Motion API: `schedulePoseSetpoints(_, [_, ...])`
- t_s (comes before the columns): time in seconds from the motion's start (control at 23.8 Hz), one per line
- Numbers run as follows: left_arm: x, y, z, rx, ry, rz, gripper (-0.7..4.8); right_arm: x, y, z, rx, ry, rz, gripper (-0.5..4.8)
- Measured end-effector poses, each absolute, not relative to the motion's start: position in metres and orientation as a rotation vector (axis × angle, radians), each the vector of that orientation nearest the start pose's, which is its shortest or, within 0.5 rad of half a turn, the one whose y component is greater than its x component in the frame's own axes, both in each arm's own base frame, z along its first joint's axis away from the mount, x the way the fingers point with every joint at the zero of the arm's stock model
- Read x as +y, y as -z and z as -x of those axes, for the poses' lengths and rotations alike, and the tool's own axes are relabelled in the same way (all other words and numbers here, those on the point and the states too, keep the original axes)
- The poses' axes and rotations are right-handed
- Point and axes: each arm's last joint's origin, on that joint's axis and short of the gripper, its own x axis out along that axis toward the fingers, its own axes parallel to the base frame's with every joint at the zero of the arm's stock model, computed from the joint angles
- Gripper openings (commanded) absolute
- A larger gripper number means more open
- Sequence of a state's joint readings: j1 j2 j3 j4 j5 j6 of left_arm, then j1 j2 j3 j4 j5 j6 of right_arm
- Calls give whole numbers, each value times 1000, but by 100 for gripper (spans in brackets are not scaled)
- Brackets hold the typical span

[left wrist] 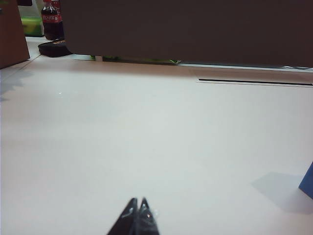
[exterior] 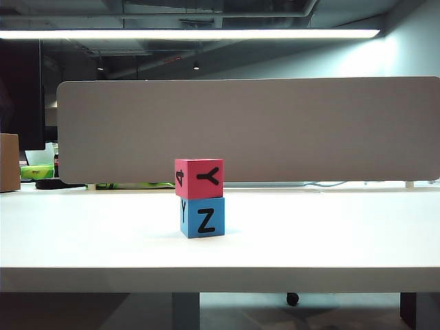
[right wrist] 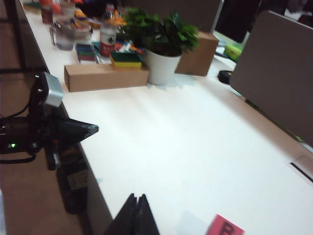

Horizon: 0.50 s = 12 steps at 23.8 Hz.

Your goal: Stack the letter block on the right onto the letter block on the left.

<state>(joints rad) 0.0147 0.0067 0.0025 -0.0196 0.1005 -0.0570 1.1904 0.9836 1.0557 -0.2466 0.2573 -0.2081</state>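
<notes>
A red letter block (exterior: 199,178) marked Y rests squarely on a blue letter block (exterior: 203,217) marked Z at the middle of the white table (exterior: 82,234). No arm shows in the exterior view. My left gripper (left wrist: 137,200) is shut and empty above bare tabletop, with a blue block corner (left wrist: 308,180) at the frame's edge. Held high over the table, my right gripper (right wrist: 136,197) is also shut and empty, and the red block's top face (right wrist: 223,227) lies below it to one side.
A grey divider panel (exterior: 247,130) runs behind the blocks. In the right wrist view a potted plant (right wrist: 161,44), cardboard boxes (right wrist: 105,76), bottles and cups crowd the table's far end. The other arm's gripper (right wrist: 49,132) sits at the table edge.
</notes>
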Motion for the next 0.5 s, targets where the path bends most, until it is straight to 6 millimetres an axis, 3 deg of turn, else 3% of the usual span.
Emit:
schedulePoseSetpoints(0.29, [-1, -162, -98, 27, 74, 43, -5, 218, -321, -93, 184, -984, 435, 4])
schedulePoseSetpoints(0.5, [-1, -161, -98, 35, 73, 40, -5, 234, -298, -99, 280, -987, 517, 4])
